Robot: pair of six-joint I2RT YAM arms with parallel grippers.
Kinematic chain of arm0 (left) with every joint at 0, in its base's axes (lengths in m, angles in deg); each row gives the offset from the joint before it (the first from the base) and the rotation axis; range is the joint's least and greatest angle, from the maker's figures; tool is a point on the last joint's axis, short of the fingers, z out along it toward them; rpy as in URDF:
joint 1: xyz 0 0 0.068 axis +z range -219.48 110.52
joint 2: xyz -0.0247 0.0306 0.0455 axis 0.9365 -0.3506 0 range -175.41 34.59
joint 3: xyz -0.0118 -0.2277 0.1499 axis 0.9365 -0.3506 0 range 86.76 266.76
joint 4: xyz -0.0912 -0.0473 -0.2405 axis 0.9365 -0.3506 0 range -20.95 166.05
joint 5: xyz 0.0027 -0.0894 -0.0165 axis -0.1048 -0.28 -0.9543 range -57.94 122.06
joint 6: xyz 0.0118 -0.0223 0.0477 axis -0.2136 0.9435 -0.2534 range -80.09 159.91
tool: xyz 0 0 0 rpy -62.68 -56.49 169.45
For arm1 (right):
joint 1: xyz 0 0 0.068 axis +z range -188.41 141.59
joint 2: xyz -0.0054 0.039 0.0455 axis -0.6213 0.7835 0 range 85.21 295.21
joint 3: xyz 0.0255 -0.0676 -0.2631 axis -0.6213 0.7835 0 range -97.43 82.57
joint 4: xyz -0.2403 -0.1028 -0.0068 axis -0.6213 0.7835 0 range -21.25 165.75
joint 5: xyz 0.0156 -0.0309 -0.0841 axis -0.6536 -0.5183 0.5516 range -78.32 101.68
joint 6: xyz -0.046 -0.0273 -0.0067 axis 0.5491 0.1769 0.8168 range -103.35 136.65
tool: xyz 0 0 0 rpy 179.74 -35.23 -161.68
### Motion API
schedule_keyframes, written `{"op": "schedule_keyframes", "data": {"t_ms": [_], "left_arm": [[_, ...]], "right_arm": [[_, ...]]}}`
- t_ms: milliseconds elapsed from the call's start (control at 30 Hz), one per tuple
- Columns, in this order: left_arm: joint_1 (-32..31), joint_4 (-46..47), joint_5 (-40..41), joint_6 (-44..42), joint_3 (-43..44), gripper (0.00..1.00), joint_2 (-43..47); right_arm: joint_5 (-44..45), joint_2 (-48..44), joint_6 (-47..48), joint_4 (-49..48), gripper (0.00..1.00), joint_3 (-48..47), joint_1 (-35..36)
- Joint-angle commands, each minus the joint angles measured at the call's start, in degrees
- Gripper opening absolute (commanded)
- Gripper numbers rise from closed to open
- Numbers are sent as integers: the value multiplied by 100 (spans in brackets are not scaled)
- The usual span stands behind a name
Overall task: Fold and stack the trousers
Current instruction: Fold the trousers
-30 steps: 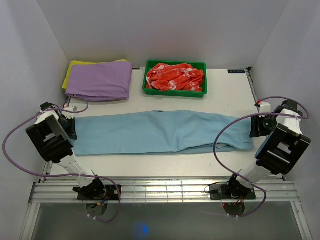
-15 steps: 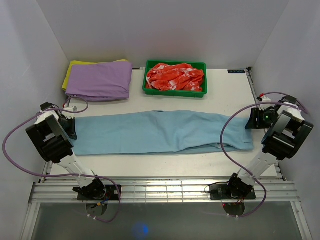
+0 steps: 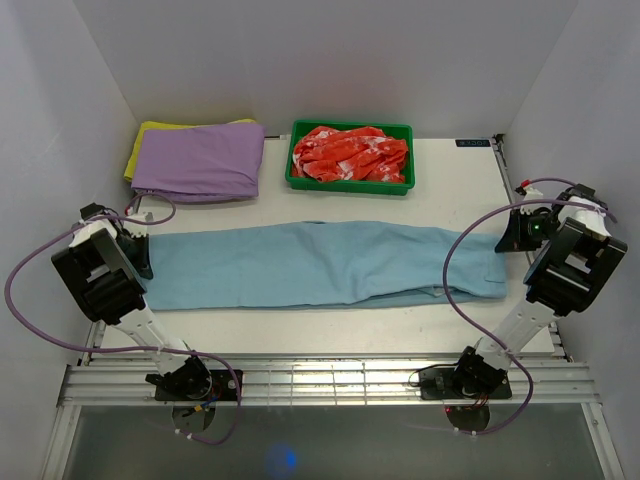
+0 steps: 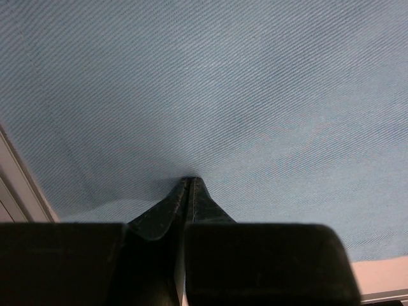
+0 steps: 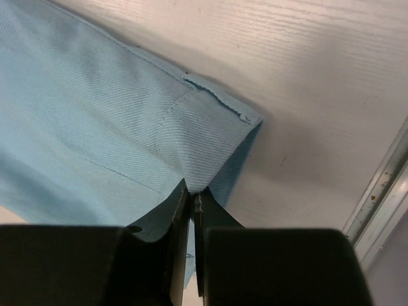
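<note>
The light sky-blue trousers [image 3: 320, 263] lie stretched flat across the table from left to right, folded lengthwise. My left gripper [image 3: 140, 252] sits at their left end, shut on a pinch of the blue cloth [image 4: 242, 95], which puckers at the fingertips [image 4: 191, 182]. My right gripper [image 3: 512, 233] is at the right end, shut on the corner of the trousers [image 5: 191, 127] beside the hem, with the cloth drawn up between the black fingers [image 5: 213, 210].
A folded purple garment [image 3: 200, 160] lies on a yellow cloth at the back left. A green bin [image 3: 350, 181] with red-and-white patterned cloth stands at the back centre. White walls close in both sides. A metal rail [image 5: 382, 191] runs along the table's right edge.
My right arm has swung back, and its gripper has shut on the trousers' far right corner. The left arm has not moved.
</note>
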Motion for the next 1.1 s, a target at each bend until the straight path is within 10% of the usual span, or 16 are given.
{"op": "schedule_keyframes", "data": {"t_ms": [0,333,633,900,1067], "left_arm": [[132,533,805,-206,-197,13,-499],[123,533,797,-180,-127,11,-552],[123,-740,-1345,-469,417,48,405],[-456,-1392,-3532,-435,1007,60,1477],[-1878,-656,-3739,601,333,56,2005]], "right_arm": [[404,-21,24,-117,8,-413,62],[1381,234,95,-785,10,42,396],[1224,-828,445,-277,74,105,704],[284,-2269,904,629,58,894,2073],[274,-2342,604,304,43,1896,3242]]}}
